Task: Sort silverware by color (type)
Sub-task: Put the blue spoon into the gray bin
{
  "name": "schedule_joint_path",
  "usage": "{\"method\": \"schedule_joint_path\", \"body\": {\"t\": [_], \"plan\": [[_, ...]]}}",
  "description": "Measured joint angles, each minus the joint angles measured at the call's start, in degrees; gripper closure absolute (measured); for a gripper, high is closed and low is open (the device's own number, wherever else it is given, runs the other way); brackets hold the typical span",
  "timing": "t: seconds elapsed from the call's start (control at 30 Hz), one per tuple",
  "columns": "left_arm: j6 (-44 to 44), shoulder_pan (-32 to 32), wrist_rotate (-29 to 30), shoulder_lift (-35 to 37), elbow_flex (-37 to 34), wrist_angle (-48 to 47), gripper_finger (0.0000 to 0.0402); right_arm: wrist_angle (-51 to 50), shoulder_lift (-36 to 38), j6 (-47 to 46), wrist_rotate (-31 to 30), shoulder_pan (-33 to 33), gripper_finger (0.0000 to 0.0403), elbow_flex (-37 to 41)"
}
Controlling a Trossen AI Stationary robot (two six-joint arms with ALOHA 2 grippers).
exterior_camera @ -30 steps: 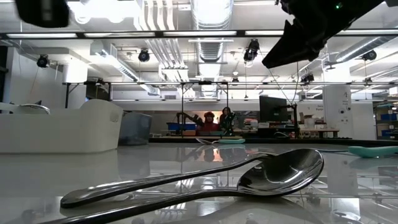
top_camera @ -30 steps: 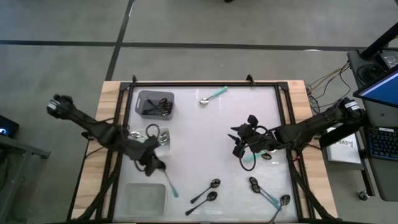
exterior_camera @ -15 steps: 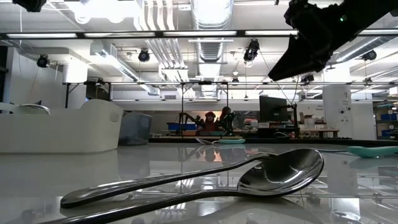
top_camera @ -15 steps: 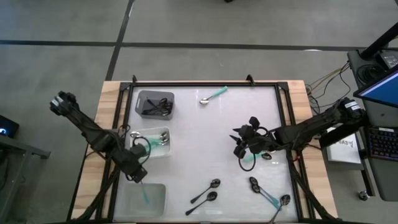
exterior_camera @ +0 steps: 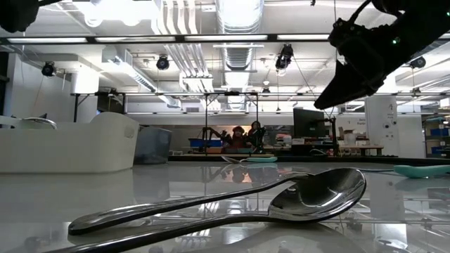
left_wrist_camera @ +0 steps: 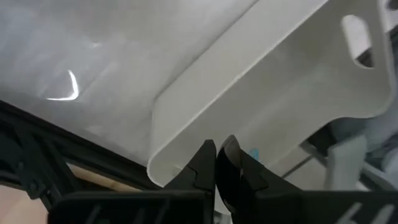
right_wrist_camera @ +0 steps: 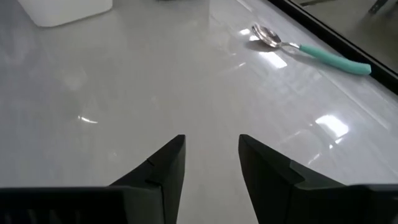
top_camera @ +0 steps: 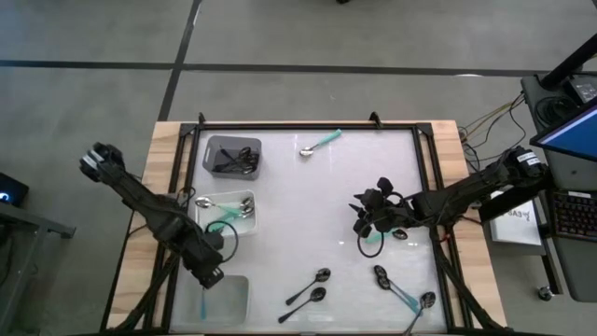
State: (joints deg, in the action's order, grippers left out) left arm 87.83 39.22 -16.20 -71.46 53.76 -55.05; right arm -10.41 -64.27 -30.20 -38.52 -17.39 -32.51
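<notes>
Swinging from mid-surface, the left end effector (top_camera: 207,278) now hangs over the clear rectangular plastic bin (top_camera: 233,297), clamped on a teal-handled spoon (top_camera: 204,301); release looks next. Right end effector (top_camera: 362,222) hovers open.

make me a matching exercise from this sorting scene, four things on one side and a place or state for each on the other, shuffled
Things:
1. left gripper
2. right gripper
3. grey bin
4. silver spoon with teal handle

Places or states:
A. lying alone on the table near the far edge
B. open, over bare table
C. holds dark spoons
D. shut, at the near-left clear bin

Pairs: 1-D, 2-B, 3-C, 4-A
</notes>
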Motion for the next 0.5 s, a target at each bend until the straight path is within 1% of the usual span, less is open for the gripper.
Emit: {"method": "schedule_joint_path", "body": {"t": [0.07,0.17,0.3,0.37,0.5], "plan": [[-1.86,-0.02,-0.01,-1.33,0.00,0.55,0.0401,0.39,0.00,0.00,0.00,0.00,0.0263,0.52],[-6.86,-0.02,0.03,-3.57,0.32,3.17,0.0401,0.48,0.00,-0.30,0.00,0.02,0.0264,0.78],[-12.77,-0.04,0.17,-7.02,2.80,3.96,0.0401,0.48,0.00,-0.80,-0.02,0.02,0.0260,0.78],[-14.73,-0.04,0.16,-8.75,3.98,3.94,0.0393,0.48,0.00,-0.85,-0.02,0.02,0.0258,0.78],[-17.67,-0.04,0.23,-12.14,6.35,3.83,0.0364,0.52,0.00,-0.90,-0.02,0.04,0.0257,0.78]]}}
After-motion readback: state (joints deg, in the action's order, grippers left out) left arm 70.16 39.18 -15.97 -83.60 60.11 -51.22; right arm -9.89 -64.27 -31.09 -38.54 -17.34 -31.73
